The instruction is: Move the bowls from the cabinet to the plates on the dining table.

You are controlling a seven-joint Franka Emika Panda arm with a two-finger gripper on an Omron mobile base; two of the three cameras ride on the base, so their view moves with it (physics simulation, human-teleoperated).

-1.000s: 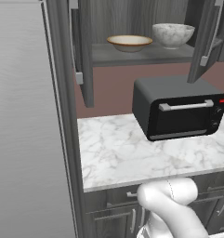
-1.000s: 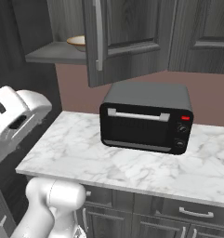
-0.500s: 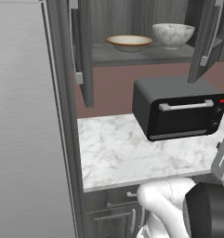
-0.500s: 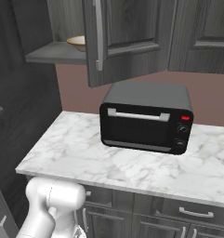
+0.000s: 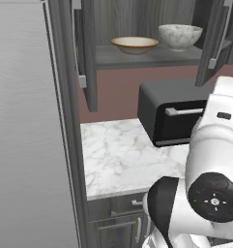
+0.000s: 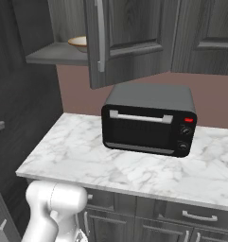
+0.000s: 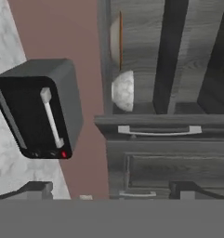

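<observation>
Gripper jaws stand wide apart and empty: in the hand view the two dark fingertips rise at the bottom corners with nothing between them and nothing touching them. That view is rolled on its side, so the cabinet shelf runs upright in it.

Cabinet: wall unit above the worktop, both doors swung out; the right door hangs just above the oven and screens much of the shelf in the right base view.

Worktop: marble, over dark drawers, below the cabinet.

Oven: black toaster oven on the worktop at the far right, directly under the shelf.

Marbled bowl: deeper, on the shelf at the right, upright, apart from its neighbour.

Cream bowl: shallow, tan rim, on the shelf to the left of the marbled bowl.

Risks, as judged from this pose: the gripper is well short of the shelf, and its path upward passes between the oven top and the open doors, so the hand or forearm could strike a door edge or the oven. A grip taken on a thin rim may slip or tip the bowl off the shelf edge. The shallow bowl offers little wall to pinch.
</observation>
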